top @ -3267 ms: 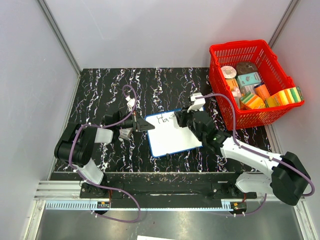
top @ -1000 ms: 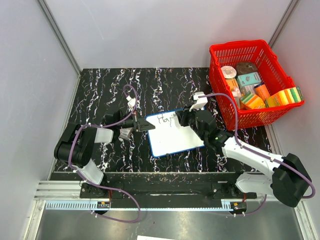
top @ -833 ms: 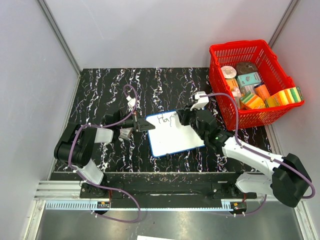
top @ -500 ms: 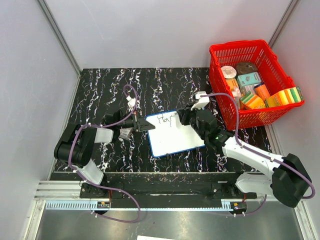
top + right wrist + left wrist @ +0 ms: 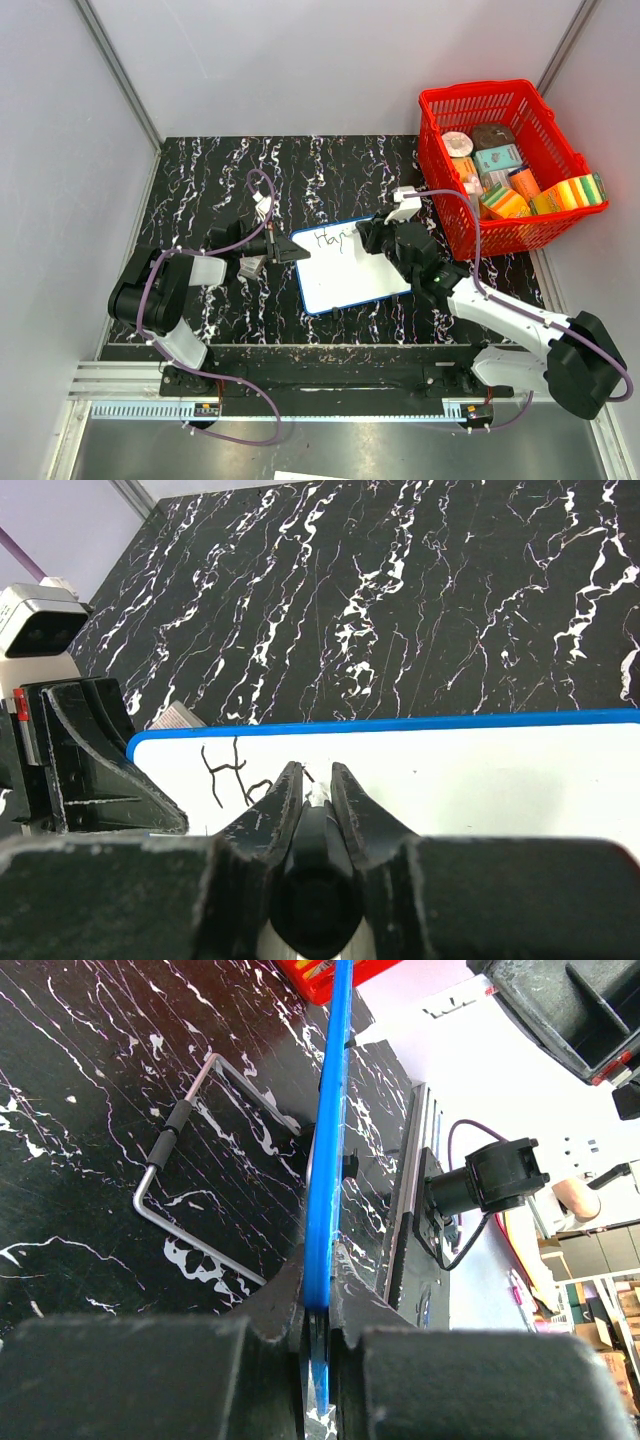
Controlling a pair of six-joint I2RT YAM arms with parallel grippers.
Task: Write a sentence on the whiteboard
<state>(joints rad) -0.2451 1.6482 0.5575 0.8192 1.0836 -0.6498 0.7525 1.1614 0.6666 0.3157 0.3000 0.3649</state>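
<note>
The whiteboard point(image 5: 350, 275), white with a thin blue rim, is held up above the black marbled table point(image 5: 220, 170) between the arms. My left gripper point(image 5: 289, 250) is shut on the board's left edge; in the left wrist view the blue rim point(image 5: 326, 1160) runs edge-on between the fingers point(image 5: 318, 1305). My right gripper point(image 5: 366, 238) is shut on a black marker point(image 5: 315, 880), with the tip down on the board point(image 5: 480, 780) near its top edge. The start of the sentence point(image 5: 332, 238) reads "Hap"; its strokes point(image 5: 232, 776) sit just left of the tip.
A red basket point(image 5: 440, 150) with several packages stands at the back right, close to the right arm's wrist. A bent wire stand point(image 5: 175, 1155) shows under the board. A small grey object point(image 5: 250, 267) lies by the left gripper. Grey walls enclose the table.
My right gripper with the marker has crept a little to the right along the board's top line, and the writing has grown slightly. The left gripper and the board have stayed put.
</note>
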